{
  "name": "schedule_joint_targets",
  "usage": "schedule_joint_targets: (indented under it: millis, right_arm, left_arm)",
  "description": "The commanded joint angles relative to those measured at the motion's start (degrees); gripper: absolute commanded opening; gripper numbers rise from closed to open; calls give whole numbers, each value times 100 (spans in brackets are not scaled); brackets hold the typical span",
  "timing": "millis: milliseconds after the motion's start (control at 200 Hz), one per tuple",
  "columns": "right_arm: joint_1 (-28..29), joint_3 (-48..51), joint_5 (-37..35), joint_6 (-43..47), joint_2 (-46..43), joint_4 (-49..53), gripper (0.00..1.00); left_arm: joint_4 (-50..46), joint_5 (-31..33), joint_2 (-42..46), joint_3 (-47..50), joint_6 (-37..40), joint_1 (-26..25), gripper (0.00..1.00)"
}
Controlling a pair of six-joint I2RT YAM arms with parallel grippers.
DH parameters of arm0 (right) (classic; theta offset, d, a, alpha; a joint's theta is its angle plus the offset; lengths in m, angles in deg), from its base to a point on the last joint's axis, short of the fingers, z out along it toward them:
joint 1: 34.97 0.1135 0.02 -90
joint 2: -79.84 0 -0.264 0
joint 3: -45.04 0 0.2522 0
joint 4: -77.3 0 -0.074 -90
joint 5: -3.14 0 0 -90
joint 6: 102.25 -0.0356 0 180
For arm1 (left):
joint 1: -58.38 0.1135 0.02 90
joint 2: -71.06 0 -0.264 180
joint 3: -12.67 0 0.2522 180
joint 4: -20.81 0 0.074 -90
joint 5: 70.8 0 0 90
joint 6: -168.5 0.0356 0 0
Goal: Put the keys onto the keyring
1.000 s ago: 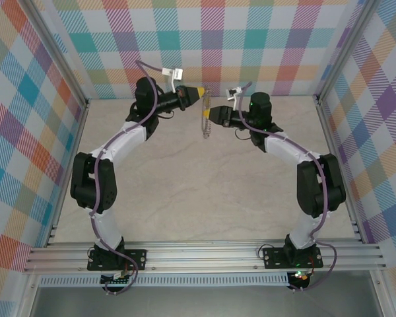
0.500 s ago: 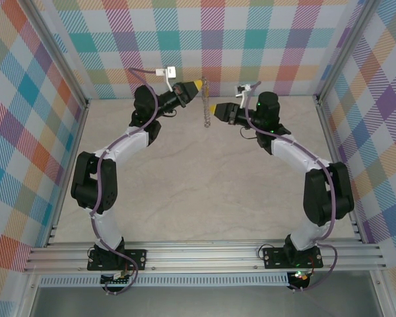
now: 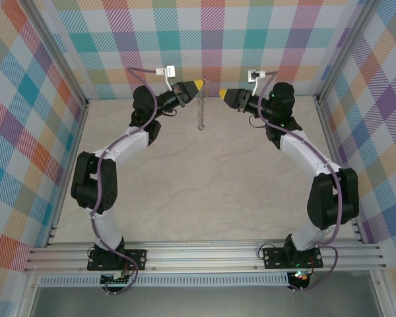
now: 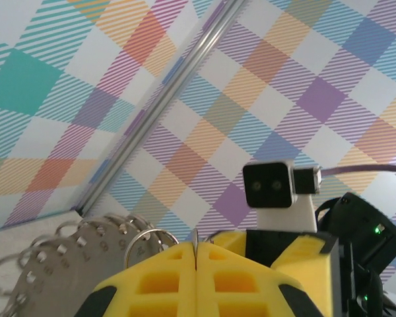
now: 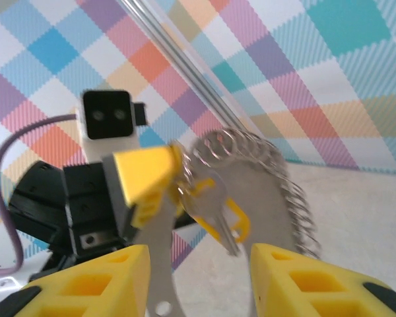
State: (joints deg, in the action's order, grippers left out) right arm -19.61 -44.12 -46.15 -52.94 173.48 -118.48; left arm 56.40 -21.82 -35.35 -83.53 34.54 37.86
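While L end effector (image 3: 199,84) pinches keyring (image 3: 200,109), key (image 5: 214,208) hangs blade-down.

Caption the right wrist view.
Left gripper pinches the loop-fringed keyring; a silver-headed key hangs from it, right gripper open.

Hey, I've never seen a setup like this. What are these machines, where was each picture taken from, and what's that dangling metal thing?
These are two robot arms bolted to the near edge of a table, inside checked walls. One picture looks down from above; the other two come from a camera on each wrist, so yellow fingers show at the bottom. The left gripper is shut on a metal keyring, which hangs in the air. A small key with a silver head seems to hang on it. The right gripper is open and holds nothing.
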Motion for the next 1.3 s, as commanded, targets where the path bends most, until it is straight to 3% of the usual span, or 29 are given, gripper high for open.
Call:
schedule_joint_targets:
  millis: [0,300,715,1295]
  right_arm:
    - [22,-371,364,-331,248,-524,44]
    - [71,-796,613,-752,687,-850,43]
    - [238,-992,728,-612,788,-702,38]
    - [257,-951,484,-170,732,48,10]
  left_arm:
    - [384,-125,111,-163,-53,-40,0]
    - [348,-174,101,-182,-46,-71,0]
    - [322,-182,85,-211,-23,-93,0]
    - [322,-186,120,-193,-10,-102,0]
